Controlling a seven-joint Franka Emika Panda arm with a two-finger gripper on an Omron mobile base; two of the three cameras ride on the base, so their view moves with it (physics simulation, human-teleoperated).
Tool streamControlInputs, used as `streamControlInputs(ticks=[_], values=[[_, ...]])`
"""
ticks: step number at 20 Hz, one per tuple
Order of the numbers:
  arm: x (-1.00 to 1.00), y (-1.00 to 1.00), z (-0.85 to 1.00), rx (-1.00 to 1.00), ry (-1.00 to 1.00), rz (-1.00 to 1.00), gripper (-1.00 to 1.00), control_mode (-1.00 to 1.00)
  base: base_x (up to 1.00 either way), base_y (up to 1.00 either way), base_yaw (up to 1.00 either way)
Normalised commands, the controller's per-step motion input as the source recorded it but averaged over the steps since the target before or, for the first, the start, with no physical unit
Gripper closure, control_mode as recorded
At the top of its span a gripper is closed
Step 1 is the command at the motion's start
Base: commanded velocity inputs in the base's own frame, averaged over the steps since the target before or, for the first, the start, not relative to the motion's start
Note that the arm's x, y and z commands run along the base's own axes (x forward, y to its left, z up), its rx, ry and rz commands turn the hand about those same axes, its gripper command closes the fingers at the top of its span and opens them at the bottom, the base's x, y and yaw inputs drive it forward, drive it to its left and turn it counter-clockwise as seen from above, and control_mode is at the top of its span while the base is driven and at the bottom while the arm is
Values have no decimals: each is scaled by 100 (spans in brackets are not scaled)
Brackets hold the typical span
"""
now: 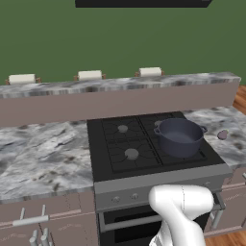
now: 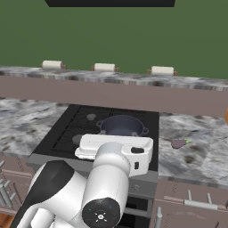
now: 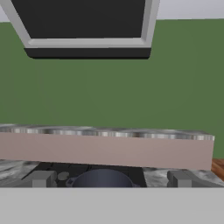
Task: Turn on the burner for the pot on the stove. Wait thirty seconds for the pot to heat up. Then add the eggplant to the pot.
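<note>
Claw (image 3: 109,180) spread wide, empty, level before stove (image 1: 115,166) front. Knobs (image 1: 125,197) on grey panel nearest; burner not yet lit. Best: match knob to pot (image 1: 179,137) burner, front right. Eggplant (image 1: 222,135) on counter (image 1: 43,158) beyond, right of pot.

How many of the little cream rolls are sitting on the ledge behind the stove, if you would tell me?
3, in a row along the ledge: left roll, middle roll, right roll. None looks hidden.

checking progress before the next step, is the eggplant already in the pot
No: the eggplant lies on the counter to the right of the stove, apart from the pot.
</note>
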Motion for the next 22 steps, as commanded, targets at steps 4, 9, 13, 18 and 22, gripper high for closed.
streamControlInputs(ticks=[4, 9, 13, 18, 22], values=[[0, 0, 0, 0, 0, 0, -100, -100, 0, 0, 0], [0, 0, 0, 0, 0, 0, -100, -100, 0, 0, 0], [0, 0, 0, 0, 0, 0, -100, -100, 0, 0, 0], [0, 0, 0, 0, 0, 0, -100, -100, 0, 0, 0], [0, 0, 0, 0, 0, 0, -100, -100, 0, 0, 0]])
